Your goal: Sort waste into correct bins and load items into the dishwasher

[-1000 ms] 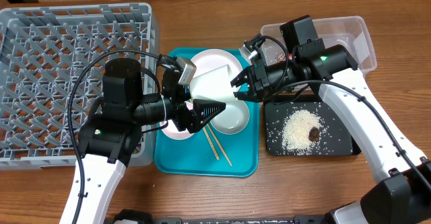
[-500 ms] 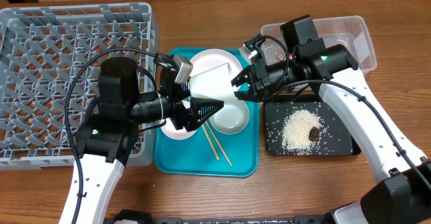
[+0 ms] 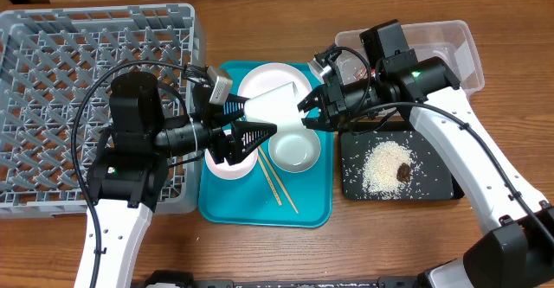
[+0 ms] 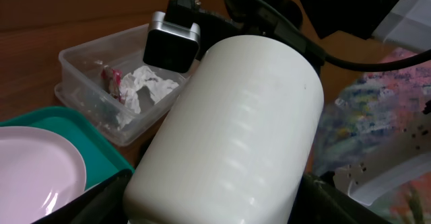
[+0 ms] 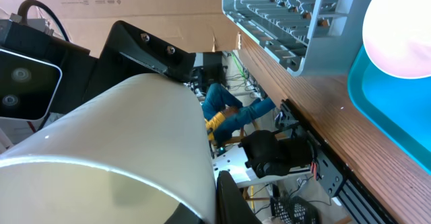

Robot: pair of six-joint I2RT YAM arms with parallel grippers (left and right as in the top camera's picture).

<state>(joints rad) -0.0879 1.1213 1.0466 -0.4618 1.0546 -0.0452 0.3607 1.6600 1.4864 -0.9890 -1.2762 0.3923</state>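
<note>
The dish rack (image 3: 78, 72) lies left of the big tray (image 3: 307, 206), tub (image 3: 459, 37) and shallow tray (image 3: 433, 171) right.

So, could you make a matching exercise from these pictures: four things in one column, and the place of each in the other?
1. white cup
2. rice grains
3. paper napkin
4. chopsticks

A. in the clear tub
B. on the teal tray
C. on the black tray
D. between left gripper and right gripper

Pairs: 1-D, 2-C, 3-A, 4-B.
</note>
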